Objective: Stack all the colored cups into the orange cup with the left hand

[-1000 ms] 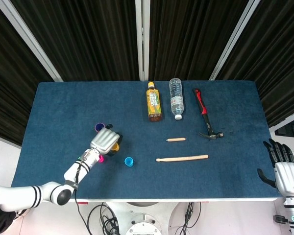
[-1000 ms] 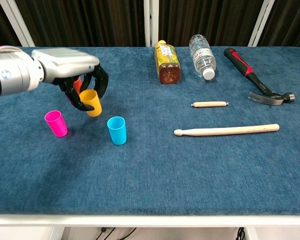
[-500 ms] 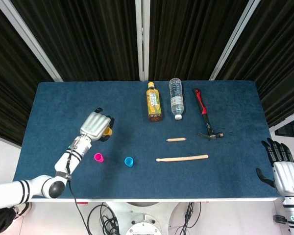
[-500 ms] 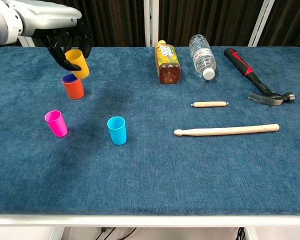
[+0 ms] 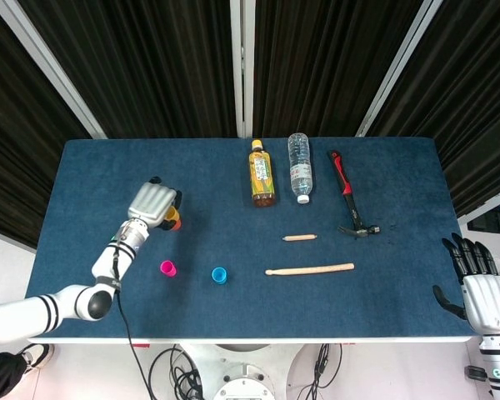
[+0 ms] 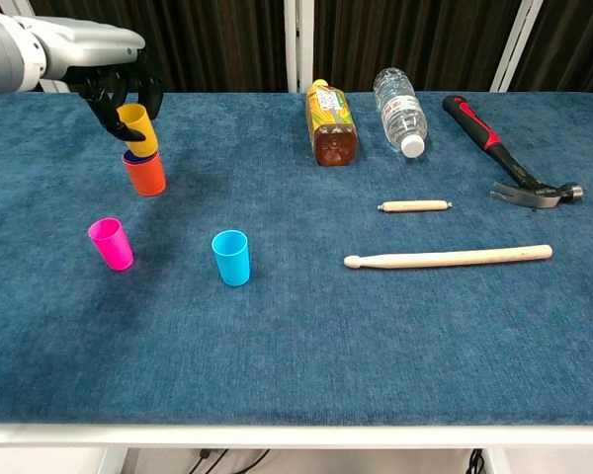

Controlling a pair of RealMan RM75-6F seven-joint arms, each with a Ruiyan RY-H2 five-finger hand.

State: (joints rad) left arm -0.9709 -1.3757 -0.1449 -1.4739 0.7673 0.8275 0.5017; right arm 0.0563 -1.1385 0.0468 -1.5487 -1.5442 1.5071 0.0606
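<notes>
My left hand (image 6: 104, 74) (image 5: 151, 202) grips a yellow cup (image 6: 136, 129) and holds it upright, its base at the mouth of the orange cup (image 6: 145, 174) (image 5: 173, 222). A purple cup's rim (image 6: 130, 156) shows inside the orange cup. A pink cup (image 6: 111, 244) (image 5: 167, 268) and a blue cup (image 6: 231, 258) (image 5: 219, 274) stand upright nearer the front edge. My right hand (image 5: 482, 287) hangs off the table's right side with its fingers apart, holding nothing.
A tea bottle (image 6: 328, 122), a water bottle (image 6: 399, 110) and a hammer (image 6: 504, 162) lie toward the back. A short wooden stick (image 6: 415, 206) and a drumstick (image 6: 449, 258) lie at centre right on the blue table (image 6: 296, 336).
My left hand carried the yellow cup from beside the pink and blue cups back and left, then lowered it onto the orange cup. The right hand stayed put.
</notes>
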